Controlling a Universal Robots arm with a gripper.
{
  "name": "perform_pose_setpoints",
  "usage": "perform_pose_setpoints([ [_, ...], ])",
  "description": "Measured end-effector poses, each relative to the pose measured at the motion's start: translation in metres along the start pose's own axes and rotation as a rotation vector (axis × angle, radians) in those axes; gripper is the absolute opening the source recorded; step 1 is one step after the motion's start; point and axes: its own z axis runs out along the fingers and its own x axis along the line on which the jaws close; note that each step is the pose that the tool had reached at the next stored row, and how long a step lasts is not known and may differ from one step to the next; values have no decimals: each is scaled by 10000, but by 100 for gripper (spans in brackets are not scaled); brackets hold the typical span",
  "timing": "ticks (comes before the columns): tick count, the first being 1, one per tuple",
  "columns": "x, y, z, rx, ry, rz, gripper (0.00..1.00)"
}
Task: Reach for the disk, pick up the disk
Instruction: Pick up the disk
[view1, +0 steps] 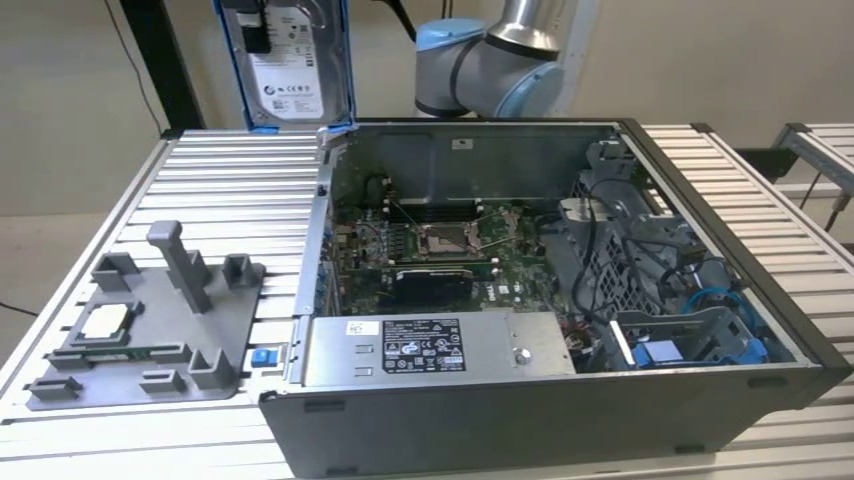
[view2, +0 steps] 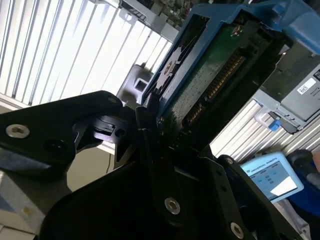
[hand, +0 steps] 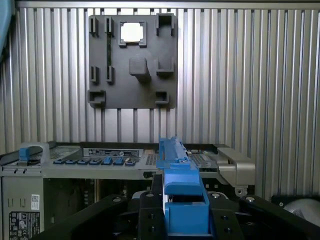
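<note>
Ribbed aluminium slats make up the table (view1: 227, 170), which carries an open computer case (view1: 534, 420) and a grey tray (view1: 227, 320) with a chip (view1: 107, 320) seated in one pocket. The arm (view1: 487, 60) rises behind the case.

The gripper (hand: 181, 212) is clamped on the disk (view1: 287, 70). In the second wrist view its black fingers (view2: 155, 160) press on the two faces of the disk, whose green circuit board (view2: 210, 75) is turned toward that camera. In the first wrist view the disk sits edge-on between the fingers, with its blue rail (hand: 177, 185) running out from them.

In the exterior view the disk hangs upright, clear of the table, its white label (view1: 291, 85) facing that camera and blue rails along both sides. Its lower end is near the case's far corner; whether it touches there I cannot tell.

The case lies below the gripper with its open side up. The tray is farther off on the slats, beyond the case wall and well apart from the held disk.
</note>
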Motion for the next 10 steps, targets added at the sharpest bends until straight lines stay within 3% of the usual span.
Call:
perform_pose_setpoints([
  [10, -3, -179, -4, 0, 0, 0, 0],
])
